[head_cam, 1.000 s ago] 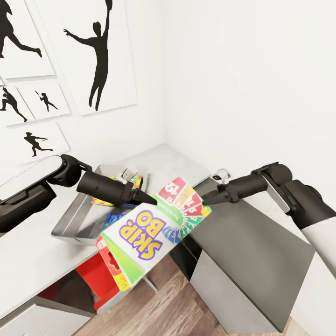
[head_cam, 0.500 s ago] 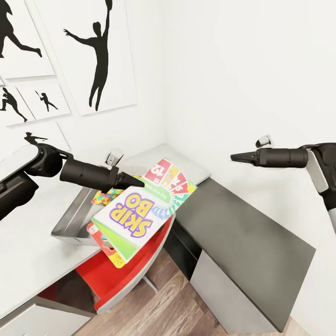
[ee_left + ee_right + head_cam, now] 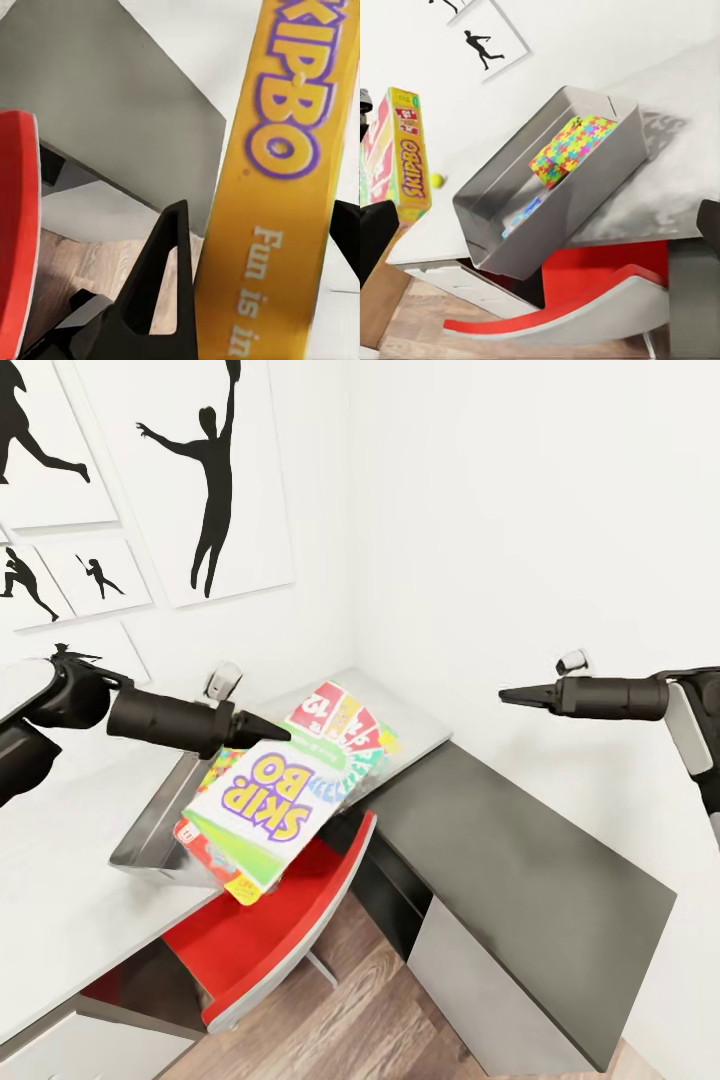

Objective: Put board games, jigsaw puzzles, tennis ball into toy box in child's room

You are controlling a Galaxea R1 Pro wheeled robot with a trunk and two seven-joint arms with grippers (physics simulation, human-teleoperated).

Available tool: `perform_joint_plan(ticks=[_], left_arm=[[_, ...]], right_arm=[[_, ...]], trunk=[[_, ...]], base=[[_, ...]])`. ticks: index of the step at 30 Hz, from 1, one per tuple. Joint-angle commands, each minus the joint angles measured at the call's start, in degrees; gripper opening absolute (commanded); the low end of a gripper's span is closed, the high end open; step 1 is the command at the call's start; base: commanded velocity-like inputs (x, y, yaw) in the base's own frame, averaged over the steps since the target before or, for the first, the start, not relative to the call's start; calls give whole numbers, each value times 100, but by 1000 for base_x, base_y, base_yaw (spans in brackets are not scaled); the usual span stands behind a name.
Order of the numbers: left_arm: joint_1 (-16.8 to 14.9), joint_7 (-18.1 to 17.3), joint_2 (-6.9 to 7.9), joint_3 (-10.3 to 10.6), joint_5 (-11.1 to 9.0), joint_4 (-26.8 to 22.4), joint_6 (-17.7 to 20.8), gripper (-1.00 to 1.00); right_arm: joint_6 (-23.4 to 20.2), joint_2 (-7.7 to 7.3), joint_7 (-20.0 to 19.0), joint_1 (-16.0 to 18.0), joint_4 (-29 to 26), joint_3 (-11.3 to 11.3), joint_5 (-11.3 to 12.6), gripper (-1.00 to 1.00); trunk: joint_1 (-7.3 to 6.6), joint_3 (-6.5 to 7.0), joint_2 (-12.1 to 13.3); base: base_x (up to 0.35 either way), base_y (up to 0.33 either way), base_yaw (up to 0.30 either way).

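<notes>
Board game [image 3: 285, 795]: white face, purple-and-yellow "SKIP BO" lettering, red, yellow and green card print; yellow edge. Jigsaw puzzle [image 3: 572, 149]: interlocking yellow, blue, pink, green pieces. Toy box [image 3: 585, 201]: translucent grey. Chair [image 3: 265, 935]: red. Ball [image 3: 436, 180]: yellow-green.

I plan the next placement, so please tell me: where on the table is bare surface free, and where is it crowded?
The dark grey top below the right gripper is bare. The pale top in front of the toy box is bare too. It is crowded at the toy box, where the left gripper holds the board game and a jigsaw puzzle lies inside.
</notes>
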State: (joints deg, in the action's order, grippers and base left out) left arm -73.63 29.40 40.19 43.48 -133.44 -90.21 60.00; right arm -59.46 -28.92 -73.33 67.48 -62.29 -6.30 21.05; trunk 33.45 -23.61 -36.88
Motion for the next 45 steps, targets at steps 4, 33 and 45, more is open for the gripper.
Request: perform_joint_plan(ticks=[4,33,45], left_arm=[[28,66,149,-526,-156,246,-15,-100],[523,139,-321,-1286,810,1612,-182,-100],[975,128,-386,-1848,1103,1634,-361,-100]], right_arm=[[-54,36,-5,-394,-310,-18,15,100],[-54,898,800,-2695,-1351,759,2,100],[-54,935,886,-3042,-1446,1112,-128,100]], trunk=[[2,-8,-8],[2,-8,-8],[2,-8,-8]], base=[[0,0,0],[0,0,0],[2,3,0]])
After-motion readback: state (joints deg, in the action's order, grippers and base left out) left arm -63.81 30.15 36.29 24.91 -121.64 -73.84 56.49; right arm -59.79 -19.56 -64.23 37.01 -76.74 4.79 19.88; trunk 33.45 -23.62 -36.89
